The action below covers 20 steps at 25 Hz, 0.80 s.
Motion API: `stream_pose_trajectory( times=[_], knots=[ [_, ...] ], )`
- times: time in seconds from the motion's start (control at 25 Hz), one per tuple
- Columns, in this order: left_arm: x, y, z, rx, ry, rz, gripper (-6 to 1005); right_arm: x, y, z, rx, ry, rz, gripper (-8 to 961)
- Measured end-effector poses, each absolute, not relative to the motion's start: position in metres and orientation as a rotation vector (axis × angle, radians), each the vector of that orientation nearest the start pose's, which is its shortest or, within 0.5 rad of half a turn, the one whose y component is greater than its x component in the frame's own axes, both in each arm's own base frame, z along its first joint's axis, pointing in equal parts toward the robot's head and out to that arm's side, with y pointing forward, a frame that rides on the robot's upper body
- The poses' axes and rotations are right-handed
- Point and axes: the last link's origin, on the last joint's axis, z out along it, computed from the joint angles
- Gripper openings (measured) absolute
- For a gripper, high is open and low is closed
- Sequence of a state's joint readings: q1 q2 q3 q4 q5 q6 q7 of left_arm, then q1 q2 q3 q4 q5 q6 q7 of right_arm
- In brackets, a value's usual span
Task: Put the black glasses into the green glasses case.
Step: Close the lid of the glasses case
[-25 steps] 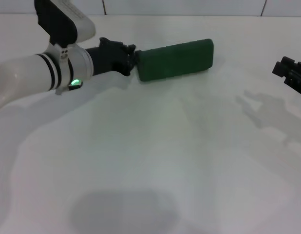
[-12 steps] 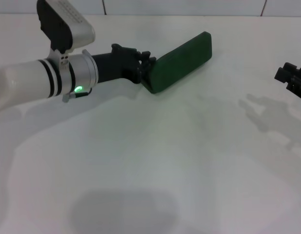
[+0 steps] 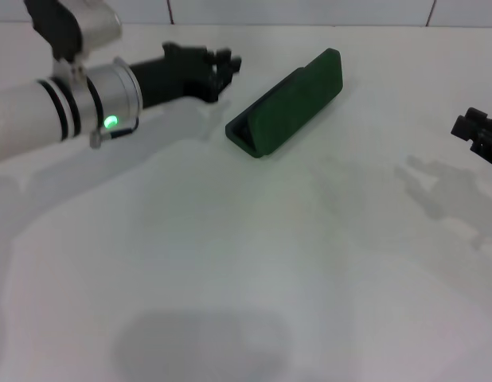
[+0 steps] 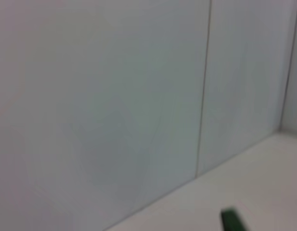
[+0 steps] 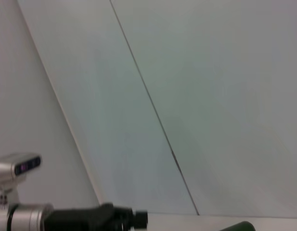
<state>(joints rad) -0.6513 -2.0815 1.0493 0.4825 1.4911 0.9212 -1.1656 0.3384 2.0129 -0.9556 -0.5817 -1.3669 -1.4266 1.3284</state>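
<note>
The green glasses case (image 3: 290,102) lies slantwise on the white table at the back centre, its left end nearer to me; that end shows a dark wedge-shaped seam. A tip of the case also shows in the left wrist view (image 4: 232,221) and in the right wrist view (image 5: 241,226). My left gripper (image 3: 222,68) hovers open and empty just left of the case, not touching it. It also shows in the right wrist view (image 5: 122,217). My right gripper (image 3: 481,134) is parked at the right edge. The black glasses are out of view.
The white table (image 3: 254,263) ends at a white tiled wall (image 3: 310,9) at the back. My left arm (image 3: 63,111) reaches across the back left. Arm shadows fall on the table on the right side and at the front.
The left gripper turned the case from lying crosswise to slantwise, then let go and drew back up and to the left. The right gripper barely moved.
</note>
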Motion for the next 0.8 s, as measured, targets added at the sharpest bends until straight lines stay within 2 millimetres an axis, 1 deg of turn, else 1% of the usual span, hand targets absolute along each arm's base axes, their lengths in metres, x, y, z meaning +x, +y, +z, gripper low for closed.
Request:
stream_pose_trajectory(
  times=[0.04, 0.08, 0.16, 0.44, 0.52, 0.64, 0.8],
  knots=[
    [-0.229, 0.414, -0.027, -2.369, -0.556, -0.629, 230, 0.291, 0.318, 0.031, -2.311, 0.759, 1.033, 274],
    [-0.222, 0.415, -0.024, -2.385, -0.581, -0.666, 231, 0.292, 0.317, 0.031, -2.31, 0.761, 1.033, 274],
    [-0.215, 0.414, -0.024, -2.408, -0.599, -0.687, 232, 0.293, 0.316, 0.03, -2.307, 0.77, 1.031, 274],
    [-0.183, 0.409, -0.054, -2.581, -0.581, -0.64, 238, 0.299, 0.315, 0.027, -2.296, 0.807, 1.02, 274],
    [-0.175, 0.411, -0.059, -2.604, -0.575, -0.627, 240, 0.3, 0.314, 0.027, -2.295, 0.809, 1.018, 274],
    [-0.172, 0.414, -0.059, -2.605, -0.569, -0.616, 242, 0.3, 0.314, 0.027, -2.295, 0.806, 1.014, 274],
    [-0.172, 0.415, -0.059, -2.61, -0.549, -0.587, 349, 0.303, 0.312, 0.026, -2.29, 0.817, 1.013, 274]
  ],
)
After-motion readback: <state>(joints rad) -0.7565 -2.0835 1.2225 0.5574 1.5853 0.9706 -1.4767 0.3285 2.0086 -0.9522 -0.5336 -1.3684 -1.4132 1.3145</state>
